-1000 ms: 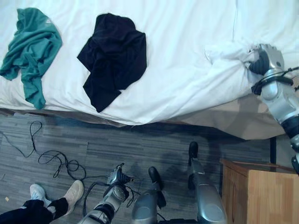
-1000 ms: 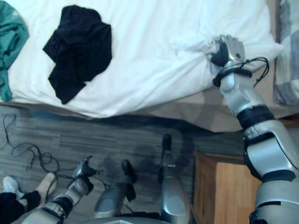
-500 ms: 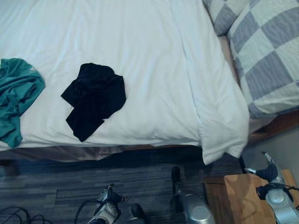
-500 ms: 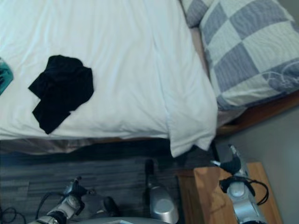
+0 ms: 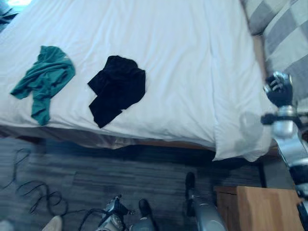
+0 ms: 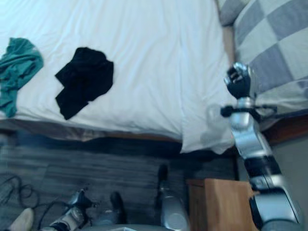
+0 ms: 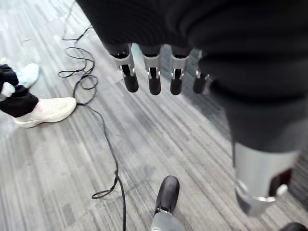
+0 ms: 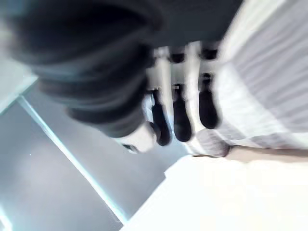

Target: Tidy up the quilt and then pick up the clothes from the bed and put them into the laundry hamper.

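The white quilt (image 5: 183,67) lies spread flat over the bed, one corner (image 5: 238,144) hanging past the near edge. On it lie a crumpled teal garment (image 5: 44,79) at the left and a black garment (image 5: 117,88) beside it. My right hand (image 5: 278,89) is raised at the quilt's right edge, next to the pillow, partly closed and holding nothing; its fingers (image 8: 181,113) are curled. My left hand (image 5: 113,217) hangs low over the floor, far from the bed, with its fingers (image 7: 154,77) straight and empty.
A grey-and-white checked pillow (image 6: 269,43) lies at the head of the bed on the right. A wooden nightstand (image 5: 262,207) stands by the bed's near right corner. A person's light shoe (image 7: 45,109) rests on the grey plank floor at my left.
A second ago my right hand gripped a bunched quilt corner. It has let go, the quilt lies flat, and the hand has risen from beside the nightstand. The camera has shifted.
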